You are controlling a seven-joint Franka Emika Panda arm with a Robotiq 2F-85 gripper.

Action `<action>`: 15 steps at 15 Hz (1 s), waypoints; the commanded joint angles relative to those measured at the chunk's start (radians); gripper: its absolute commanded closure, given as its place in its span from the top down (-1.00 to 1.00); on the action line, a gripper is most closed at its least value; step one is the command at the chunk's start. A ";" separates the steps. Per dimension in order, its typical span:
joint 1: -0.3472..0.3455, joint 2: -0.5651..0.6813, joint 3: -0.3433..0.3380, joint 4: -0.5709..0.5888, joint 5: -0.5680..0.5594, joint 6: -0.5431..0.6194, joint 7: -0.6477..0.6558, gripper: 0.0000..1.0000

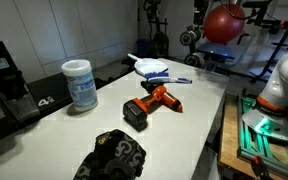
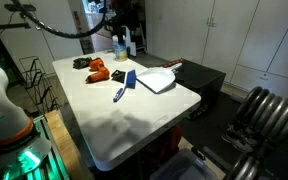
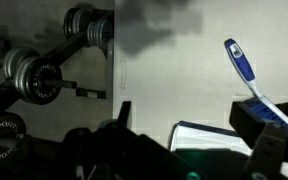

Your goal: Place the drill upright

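Observation:
The orange and black drill (image 1: 152, 103) lies on its side near the middle of the white table (image 1: 199, 115). It also shows at the far end of the table in an exterior view (image 2: 97, 68). It is out of the wrist view. My black gripper (image 1: 112, 157) hovers near the table's end, apart from the drill and short of it. In the wrist view its two dark fingers stand wide apart with nothing between them (image 3: 189, 120), so it is open and empty.
A white and blue dustpan (image 1: 152, 68) and a blue brush (image 1: 179, 80) lie beyond the drill. A wipes canister (image 1: 81, 85) stands beside it. A black device (image 1: 4, 80) sits at the table's side. Dumbbells (image 2: 254, 115) lie on a rack off the table edge.

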 commanded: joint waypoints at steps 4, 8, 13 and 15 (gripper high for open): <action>0.065 -0.004 -0.003 -0.046 0.191 0.035 0.005 1.00; 0.136 0.050 0.038 -0.088 0.414 0.005 0.020 1.00; 0.163 0.105 0.090 -0.105 0.399 0.010 0.053 1.00; 0.170 0.135 0.100 -0.106 0.399 0.015 0.056 1.00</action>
